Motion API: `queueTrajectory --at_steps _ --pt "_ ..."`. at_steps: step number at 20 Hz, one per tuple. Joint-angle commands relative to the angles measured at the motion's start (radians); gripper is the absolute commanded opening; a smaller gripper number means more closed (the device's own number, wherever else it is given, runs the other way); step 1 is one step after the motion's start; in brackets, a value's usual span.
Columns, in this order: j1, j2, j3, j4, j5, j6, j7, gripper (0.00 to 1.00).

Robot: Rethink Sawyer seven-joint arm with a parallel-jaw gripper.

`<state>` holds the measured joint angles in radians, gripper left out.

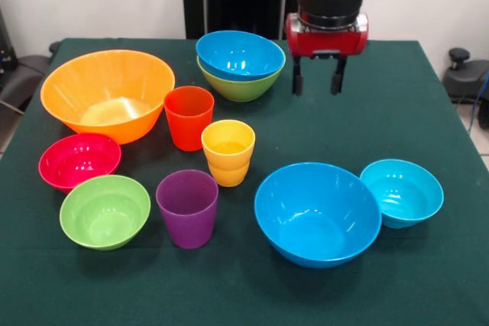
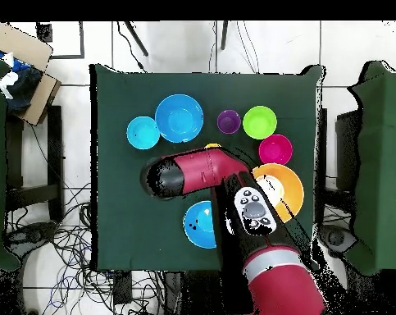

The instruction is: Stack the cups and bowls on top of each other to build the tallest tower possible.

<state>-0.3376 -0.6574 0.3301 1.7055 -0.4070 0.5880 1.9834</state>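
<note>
Front view shows only one blue bowl [image 1: 240, 54] nested in a green bowl [image 1: 243, 86] at the desk's far side. The gripper [image 1: 315, 79] hovers beside them, jaws apart and empty; cups [image 1: 189, 117] and remaining bowls stand loose, so most stacking remains.

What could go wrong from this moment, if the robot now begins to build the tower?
1. The gripper hangs open, holding nothing, close beside the blue bowl nested in the green bowl; a descent slightly off could knock that pair.
2. The orange-red cup, yellow cup and purple cup stand close together, so reaching for one may tip its neighbour.
3. The large blue bowl appears to touch the small light-blue bowl; lifting one may drag the other.
</note>
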Motion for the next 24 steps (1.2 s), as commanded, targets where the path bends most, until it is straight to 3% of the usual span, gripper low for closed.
queueTrajectory --at_steps 1,17,21,24 --pt "0.041 0.140 0.016 -0.215 0.026 0.135 0.007 1.00" --pt "0.115 0.378 0.058 -0.679 0.053 0.384 -0.083 1.00" --pt "0.126 0.393 0.060 -0.715 0.057 0.411 -0.085 1.00" --pt "0.123 0.369 0.052 -0.675 0.055 0.380 -0.076 1.00"
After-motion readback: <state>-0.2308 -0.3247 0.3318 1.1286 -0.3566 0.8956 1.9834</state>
